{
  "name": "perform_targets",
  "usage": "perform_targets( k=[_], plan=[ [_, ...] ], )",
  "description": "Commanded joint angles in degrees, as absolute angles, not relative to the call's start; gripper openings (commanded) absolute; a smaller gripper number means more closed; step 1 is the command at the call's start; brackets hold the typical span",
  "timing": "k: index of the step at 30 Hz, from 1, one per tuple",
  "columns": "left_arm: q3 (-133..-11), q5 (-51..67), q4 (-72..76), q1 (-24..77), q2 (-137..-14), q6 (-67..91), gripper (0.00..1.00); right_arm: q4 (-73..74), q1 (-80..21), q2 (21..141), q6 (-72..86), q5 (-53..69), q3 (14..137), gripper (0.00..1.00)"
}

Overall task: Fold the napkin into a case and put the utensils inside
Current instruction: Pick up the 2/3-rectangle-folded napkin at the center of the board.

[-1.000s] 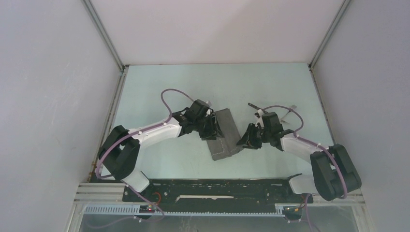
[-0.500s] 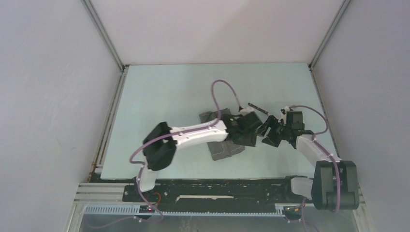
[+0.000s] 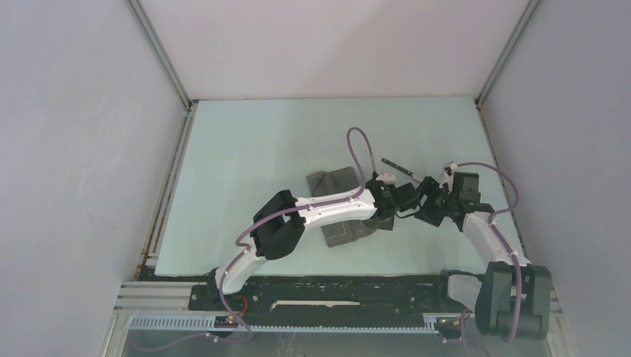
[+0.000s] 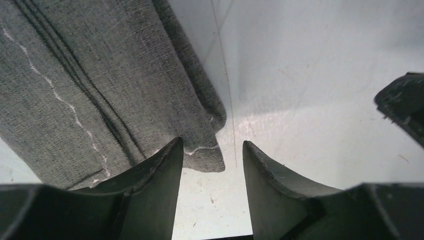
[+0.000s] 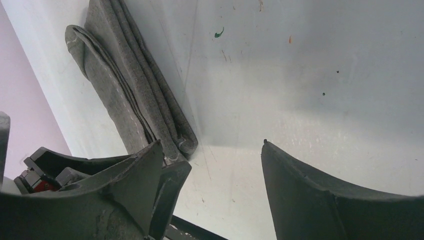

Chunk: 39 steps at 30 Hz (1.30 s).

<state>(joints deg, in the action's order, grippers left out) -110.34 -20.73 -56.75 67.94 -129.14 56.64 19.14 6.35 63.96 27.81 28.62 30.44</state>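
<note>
You had the left gripper (image 4: 211,142) and right gripper (image 5: 211,142), fingers spread empty, beside the case's (image 3: 338,182) right edge on the pale table (image 3: 245,163) between grey walls (image 3: 74,163).

Case (image 3: 344,232) on table (image 3: 245,149); knife (image 3: 394,165) behind and right of it

The pale green table (image 3: 245,149) carries the folded grey napkin (image 3: 336,183) flat near its middle, its far end angled left. A slim dark knife (image 3: 392,163) lies just right of it, farther back. Tiny coloured specks (image 5: 219,33) dot the surface.
</note>
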Motion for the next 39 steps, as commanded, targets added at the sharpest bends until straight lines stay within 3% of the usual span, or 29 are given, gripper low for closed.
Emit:
perform_targets(
  k=[1, 18, 26, 31, 39],
  plan=[
    [-115.6, -23.4, -60.3, 68.0, -132.1, 59.3, 0.53, 19.3, 6.5, 64.3, 25.4, 29.8, 32.0, 0.79],
    [-118.3, -24.7, -63.3, 66.7, -137.7, 58.6, 0.35, 17.5, 6.9, 67.0, 26.8, 31.2, 32.0, 0.83],
    [-106.6, -24.1, -54.8, 65.6, -128.1, 56.9, 0.06, 14.2, 6.7, 69.7, 27.5, 35.5, 32.0, 0.91],
    [-95.9, -19.8, -46.8, 64.6, -119.0, 56.8, 0.02, 4.1, 5.1, 76.8, 33.0, 44.6, 31.9, 0.99],
    [-90.1, -17.6, -42.3, 64.3, -113.4, 56.0, 0.0, -12.3, -4.1, 92.8, 42.9, 49.7, 37.9, 1.0]
  ],
)
